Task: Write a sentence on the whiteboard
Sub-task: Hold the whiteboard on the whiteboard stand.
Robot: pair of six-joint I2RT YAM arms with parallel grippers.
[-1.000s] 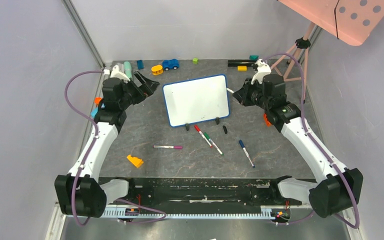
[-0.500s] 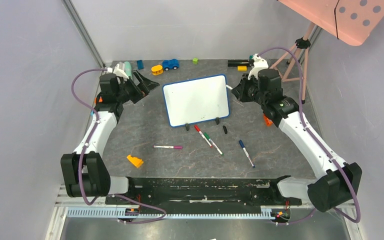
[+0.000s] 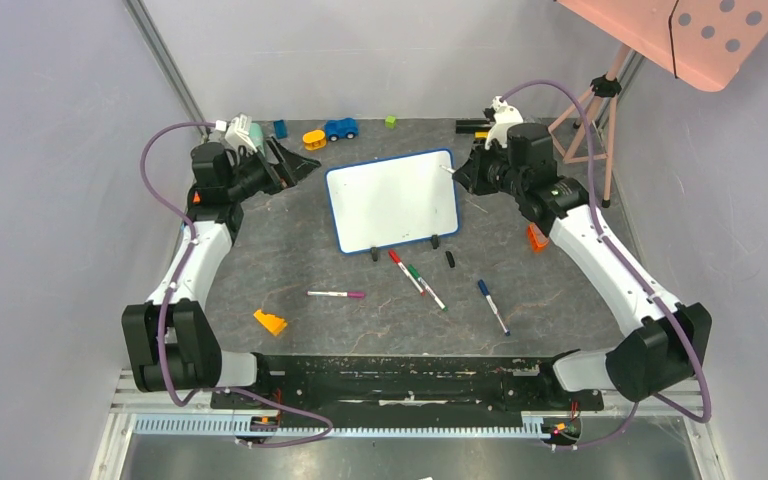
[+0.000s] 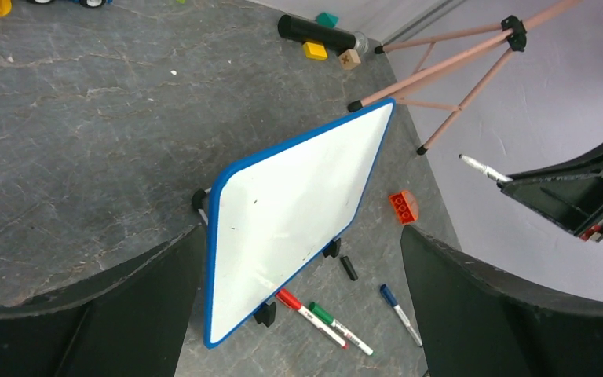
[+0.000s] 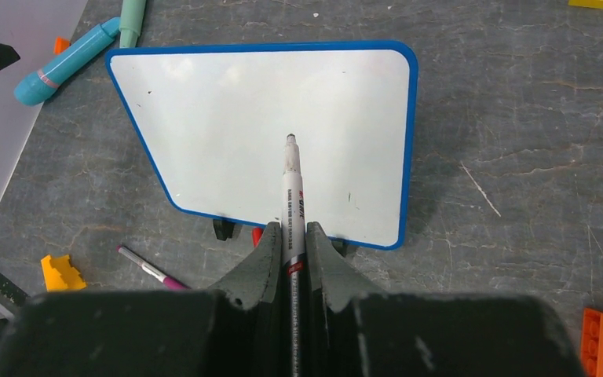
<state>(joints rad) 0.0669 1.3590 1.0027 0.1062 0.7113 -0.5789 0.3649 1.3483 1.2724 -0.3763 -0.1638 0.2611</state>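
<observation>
Whiteboard [image 3: 392, 200] stands tilted at the centre of the table [image 3: 290, 260]; since the earlier frame both arms have shifted farther away, right gripper [image 3: 460, 172] now at its far right corner; the right wrist view shows the jaws pinching a marker [image 5: 291, 188], tip over the white face; left gripper [image 3: 295, 165] spread wide; marker barely discernible from above.

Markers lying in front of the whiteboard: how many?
4: pink-capped marker at left; red marker and green marker side by side in the middle; blue marker at right. A fifth marker is clamped in the right gripper.
</observation>
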